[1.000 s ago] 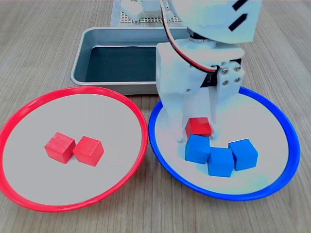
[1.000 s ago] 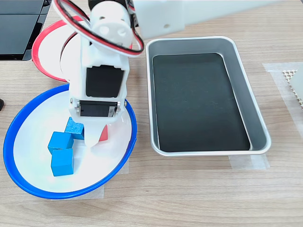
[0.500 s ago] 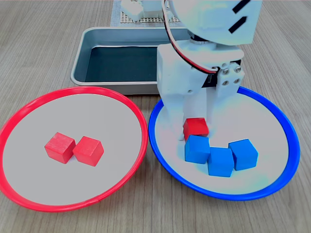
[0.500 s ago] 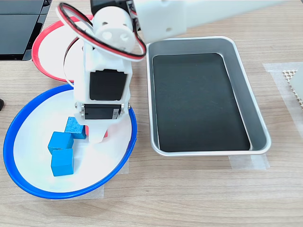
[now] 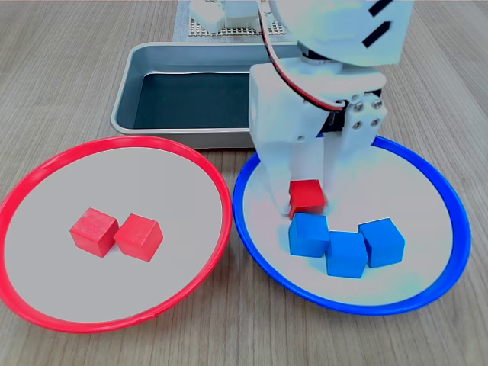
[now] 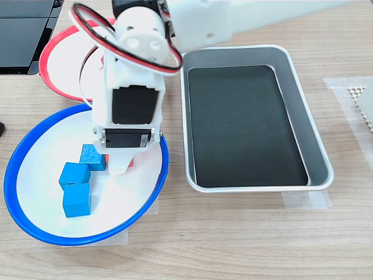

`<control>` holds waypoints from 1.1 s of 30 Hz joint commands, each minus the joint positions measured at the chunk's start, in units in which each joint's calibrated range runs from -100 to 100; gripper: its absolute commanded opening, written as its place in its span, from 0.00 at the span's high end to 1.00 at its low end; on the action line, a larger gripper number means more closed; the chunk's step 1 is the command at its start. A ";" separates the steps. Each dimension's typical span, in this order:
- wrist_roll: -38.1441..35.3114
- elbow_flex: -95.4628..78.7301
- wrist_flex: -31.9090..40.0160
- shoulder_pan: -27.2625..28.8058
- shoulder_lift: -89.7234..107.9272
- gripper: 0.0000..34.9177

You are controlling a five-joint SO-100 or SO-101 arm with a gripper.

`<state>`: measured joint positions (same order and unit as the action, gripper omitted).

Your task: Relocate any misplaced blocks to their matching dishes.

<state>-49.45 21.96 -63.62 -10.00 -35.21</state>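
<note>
In the first exterior view the blue-rimmed dish (image 5: pixel 450 206) holds three blue blocks (image 5: pixel 346 253) huddled together. Just behind them is one red block (image 5: pixel 307 194). My white gripper (image 5: pixel 306 201) reaches down into this dish and is shut on the red block, which looks slightly off the dish floor. The red-rimmed dish (image 5: pixel 46 164) holds two red blocks (image 5: pixel 94 231) side by side. In the second exterior view my gripper (image 6: pixel 121 166) hides nearly all of the red block (image 6: pixel 131 164), beside the blue blocks (image 6: pixel 76 200) in the blue-rimmed dish (image 6: pixel 20 219). The arm covers part of the red-rimmed dish (image 6: pixel 49 55).
A rectangular silver metal tray (image 5: pixel 126 99) with a dark bottom lies behind the dishes; in the second exterior view the tray (image 6: pixel 317 146) is right of the blue-rimmed dish. A dark device sits at the second exterior view's top left corner.
My gripper's fingers stood apart around the red block a second ago and have shut on it. The block and gripper have since risen slightly.
</note>
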 commanded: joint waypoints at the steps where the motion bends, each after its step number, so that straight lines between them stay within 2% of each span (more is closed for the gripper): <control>1: 3.13 4.94 0.27 -0.96 6.34 0.99; 5: 4.74 6.58 1.10 0.92 10.09 0.99; 14: 7.86 -1.98 6.87 9.86 15.64 0.99; 21: 10.21 -3.25 6.30 15.32 15.89 0.99; 28: 12.84 -4.71 6.46 16.82 14.27 0.99; 33: 14.80 1.03 5.14 16.82 8.98 0.99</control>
<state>-35.68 17.70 -57.50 6.73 -24.21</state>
